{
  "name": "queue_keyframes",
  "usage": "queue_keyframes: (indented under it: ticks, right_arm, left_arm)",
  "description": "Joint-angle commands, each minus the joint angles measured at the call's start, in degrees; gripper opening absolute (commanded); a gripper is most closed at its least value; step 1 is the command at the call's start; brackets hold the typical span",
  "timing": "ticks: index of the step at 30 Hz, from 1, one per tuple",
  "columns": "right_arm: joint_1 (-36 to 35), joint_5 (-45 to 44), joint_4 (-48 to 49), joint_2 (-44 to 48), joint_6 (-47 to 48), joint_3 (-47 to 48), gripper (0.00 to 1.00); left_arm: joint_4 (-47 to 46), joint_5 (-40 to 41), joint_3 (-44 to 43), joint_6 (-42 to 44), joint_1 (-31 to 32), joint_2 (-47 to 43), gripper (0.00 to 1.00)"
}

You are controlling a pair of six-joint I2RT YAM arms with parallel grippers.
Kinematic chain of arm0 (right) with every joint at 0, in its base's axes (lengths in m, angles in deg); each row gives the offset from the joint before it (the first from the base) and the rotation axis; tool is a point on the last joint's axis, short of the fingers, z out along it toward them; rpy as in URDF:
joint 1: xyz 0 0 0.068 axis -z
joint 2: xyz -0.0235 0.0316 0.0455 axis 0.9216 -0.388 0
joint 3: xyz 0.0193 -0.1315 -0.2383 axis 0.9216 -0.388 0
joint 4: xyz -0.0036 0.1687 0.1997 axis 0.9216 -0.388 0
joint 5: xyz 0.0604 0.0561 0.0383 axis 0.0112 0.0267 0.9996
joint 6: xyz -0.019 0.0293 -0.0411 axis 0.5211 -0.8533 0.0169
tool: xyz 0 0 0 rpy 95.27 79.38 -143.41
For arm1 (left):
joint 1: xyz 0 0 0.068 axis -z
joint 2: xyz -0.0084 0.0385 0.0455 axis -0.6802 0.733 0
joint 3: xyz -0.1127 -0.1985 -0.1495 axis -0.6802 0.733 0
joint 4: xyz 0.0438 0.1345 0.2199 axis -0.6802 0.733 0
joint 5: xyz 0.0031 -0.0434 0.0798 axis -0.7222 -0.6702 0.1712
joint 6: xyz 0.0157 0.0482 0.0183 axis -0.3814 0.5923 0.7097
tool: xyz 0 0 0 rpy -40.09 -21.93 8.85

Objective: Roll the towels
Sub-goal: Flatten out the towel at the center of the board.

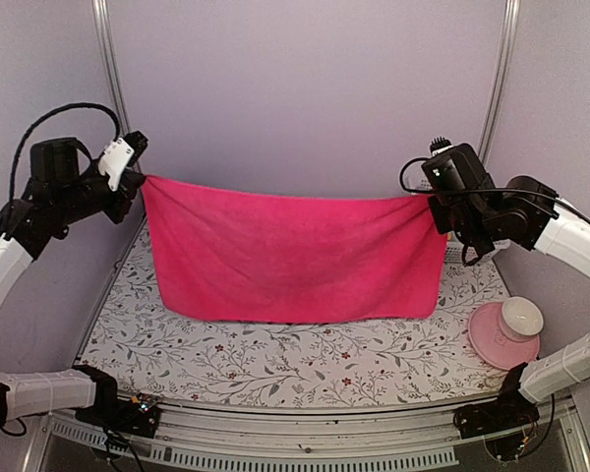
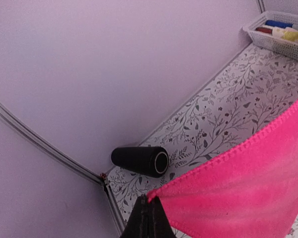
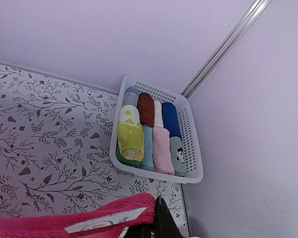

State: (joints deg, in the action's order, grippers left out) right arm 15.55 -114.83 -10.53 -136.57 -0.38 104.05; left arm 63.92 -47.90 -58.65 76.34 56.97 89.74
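Observation:
A hot pink towel (image 1: 293,258) hangs spread out between my two grippers, above the floral table, its lower edge near the tabletop. My left gripper (image 1: 138,175) is shut on the towel's upper left corner; the left wrist view shows the shut fingertips (image 2: 148,210) pinching that corner of the towel (image 2: 238,193). My right gripper (image 1: 433,202) is shut on the upper right corner; the right wrist view shows the towel (image 3: 89,215) with a white label beside the shut fingers (image 3: 161,220). Several rolled towels (image 3: 151,131) lie in a white basket (image 3: 191,153).
A black cylinder (image 2: 140,160) lies on the table's far left corner by the wall. A pink plate (image 1: 497,339) with a white bowl (image 1: 522,316) stands at the right near edge. The white basket (image 2: 278,42) sits in the far right corner.

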Motion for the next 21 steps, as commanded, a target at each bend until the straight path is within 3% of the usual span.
queue_keyframes:
  ticks: [1, 6, 13, 17, 21]
  right_arm:
    - [9.1, 4.9, 17.6, -6.8, 10.7, -0.3, 0.02]
    - [16.9, 12.6, 29.2, -22.4, 20.3, 3.7, 0.02]
    - [22.7, 13.4, 34.4, -48.2, 25.5, 21.2, 0.02]
    - [24.0, 13.5, 37.1, -55.4, 28.5, 29.0, 0.02]
    - [24.2, 15.9, 39.5, -58.1, 31.6, 30.8, 0.02]
  left_arm:
    - [-5.1, 5.2, 9.9, -2.4, -1.4, 6.4, 0.0]
    - [-15.5, 10.4, 14.2, -2.1, -2.3, 18.2, 0.0]
    - [-26.4, 16.2, 5.6, -1.3, -3.5, 41.2, 0.0]
    - [-32.4, 20.2, 0.3, 1.7, -3.6, 51.8, 0.0]
    - [-35.6, 20.5, -0.7, 3.8, -3.6, 55.9, 0.0]
